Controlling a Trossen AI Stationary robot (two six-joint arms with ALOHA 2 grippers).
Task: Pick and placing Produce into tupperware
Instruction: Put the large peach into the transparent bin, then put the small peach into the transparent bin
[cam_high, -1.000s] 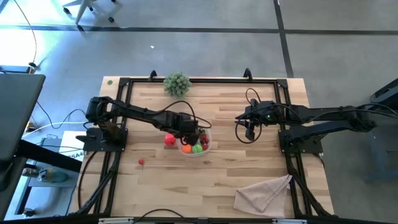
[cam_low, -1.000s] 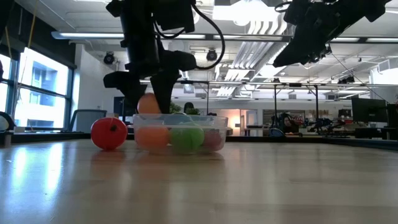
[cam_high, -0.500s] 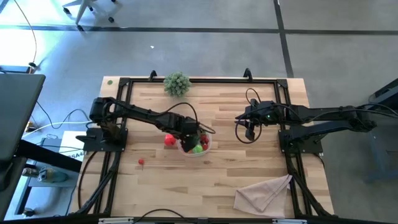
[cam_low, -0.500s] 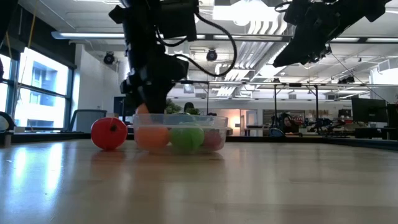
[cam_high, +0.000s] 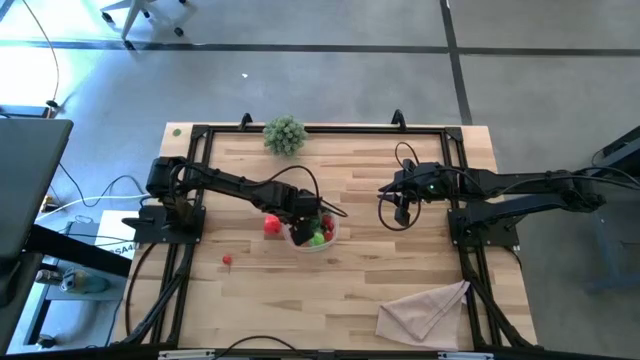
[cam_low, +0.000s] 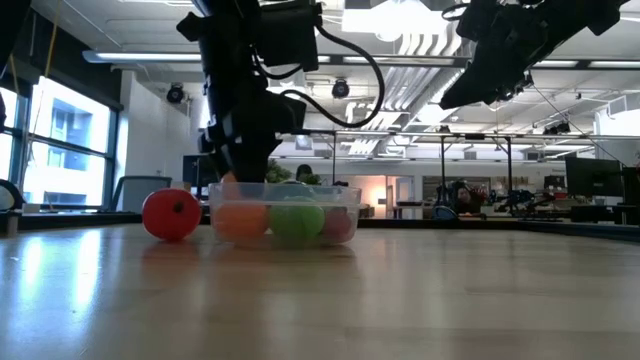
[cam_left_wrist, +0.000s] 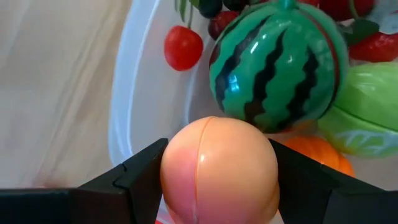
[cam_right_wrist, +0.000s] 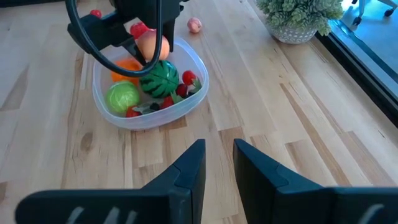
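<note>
My left gripper (cam_high: 300, 220) points steeply down over the clear tupperware (cam_high: 316, 233), shut on an orange-pink peach (cam_left_wrist: 219, 169). The peach shows again in the right wrist view (cam_right_wrist: 153, 45), at the tupperware's rim height (cam_low: 229, 180). Inside the tupperware (cam_left_wrist: 127, 93) lie a striped watermelon (cam_left_wrist: 277, 62), a cherry tomato (cam_left_wrist: 183, 48), a green vegetable (cam_left_wrist: 367, 106) and an orange piece (cam_left_wrist: 314, 152). A red ball (cam_high: 272, 226) rests on the table against the tupperware's left side. My right gripper (cam_right_wrist: 219, 163) hangs high at the table's right, narrowly open and empty. My left gripper pinches the peach between its two fingers, one on each opposite flank (cam_left_wrist: 171, 163). The fingers (cam_right_wrist: 134, 43) come from above, pointing steeply down. The peach hangs just inside the tupperware's left end; whether it touches the produce below, I cannot tell.
A small red piece (cam_high: 227, 260) lies on the table toward the near left. A bushy potted sprig (cam_high: 285, 133) stands at the far edge. A beige cloth (cam_high: 425, 310) lies at the near right. Black frame rails (cam_high: 200, 180) border the wooden table.
My left gripper has rolled about its own pointing line and sunk a little toward the tupperware. The peach, held throughout, has come down from above the rim to rim height.
</note>
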